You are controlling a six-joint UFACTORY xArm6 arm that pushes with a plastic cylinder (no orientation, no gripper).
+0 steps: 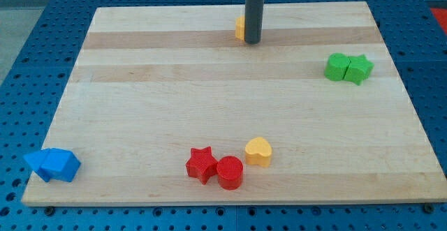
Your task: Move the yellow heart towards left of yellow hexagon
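One dark straight rod comes down from the view's top edge, and my tip (252, 41) is set on the pale wooden surface (140, 84) near its far edge, a little to the view's right of the middle. The arm ends in this rod rather than a pincer, so it cannot be told as released, clenched or grasping.

Just beside the rod, on the view's left, a small yellow hexagon (240, 28) is seen. Its right part is hidden behind the rod, and whether the two touch cannot be told.

The yellow heart (258, 151) lies well apart from my tip, far down towards the view's bottom and almost straight below it, a shade to the view's right. It is thus placed near the front edge of the surface, with the whole depth of the surface between it and the yellow hexagon.

Just to the view's left of the yellow heart and slightly lower, a red cylinder (230, 172) is found, and a red star (201, 164) is pressed against that cylinder's left side.

At the view's right, at mid height, a green block (338, 67) of rounded outline is set touching a green star (359, 69).

At the bottom left corner of the surface two blue blocks (52, 164) are huddled together; their shapes cannot be made out. A blue perforated table (28, 35) is seen under the surface.
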